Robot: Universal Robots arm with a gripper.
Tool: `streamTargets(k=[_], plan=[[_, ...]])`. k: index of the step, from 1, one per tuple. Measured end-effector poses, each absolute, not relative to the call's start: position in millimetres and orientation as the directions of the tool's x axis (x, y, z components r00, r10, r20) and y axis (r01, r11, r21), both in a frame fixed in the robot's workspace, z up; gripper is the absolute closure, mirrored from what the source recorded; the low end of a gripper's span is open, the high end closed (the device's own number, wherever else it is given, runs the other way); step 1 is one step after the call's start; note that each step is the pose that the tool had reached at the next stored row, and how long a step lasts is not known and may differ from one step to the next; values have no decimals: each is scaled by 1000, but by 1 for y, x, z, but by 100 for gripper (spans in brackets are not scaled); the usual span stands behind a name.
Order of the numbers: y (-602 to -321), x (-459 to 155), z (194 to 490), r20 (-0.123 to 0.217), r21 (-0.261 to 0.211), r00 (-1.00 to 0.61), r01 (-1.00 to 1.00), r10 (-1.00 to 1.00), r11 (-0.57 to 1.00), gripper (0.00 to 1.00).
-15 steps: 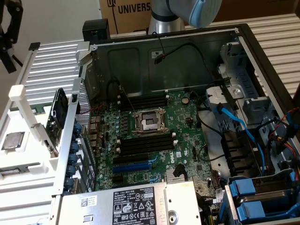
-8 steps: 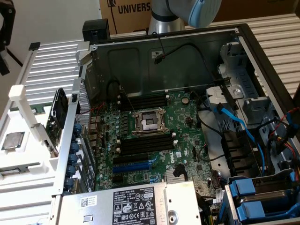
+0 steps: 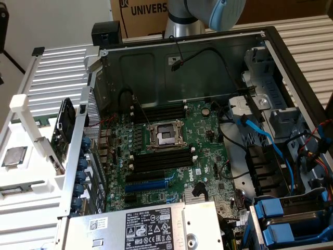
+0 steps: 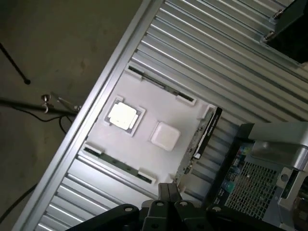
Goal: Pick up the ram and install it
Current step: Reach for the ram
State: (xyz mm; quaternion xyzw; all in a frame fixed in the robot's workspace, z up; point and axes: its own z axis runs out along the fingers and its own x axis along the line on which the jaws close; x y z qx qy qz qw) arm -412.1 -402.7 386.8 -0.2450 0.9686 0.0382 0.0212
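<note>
RAM [image 4: 118,165] lying near gripper [image 4: 169,191].

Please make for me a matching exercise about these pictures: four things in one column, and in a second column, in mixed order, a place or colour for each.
Things:
1. Thin green circuit-board ram stick near the gripper
2. Square silver processor chip
3. Short wide expansion slot on the green motherboard
4. Large cardboard box

Places or colours:
A. blue
B. behind the open computer case, with printed black letters
C. held at its ends by white holders along one edge of the white tray
D. on the white tray, beside a white rounded block

Pairs: 1-C, 2-D, 3-A, 4-B
</note>
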Motion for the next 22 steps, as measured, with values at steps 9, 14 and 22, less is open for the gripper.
streamTargets(k=[9, 14, 22], plan=[[-403, -413, 386, -60, 64, -779, -627, -624, 776, 89], [-403, -420, 385, -60, 64, -740, -672, -669, 738, 89], [-403, -420, 383, -60, 64, -635, -772, -770, 632, 89]])
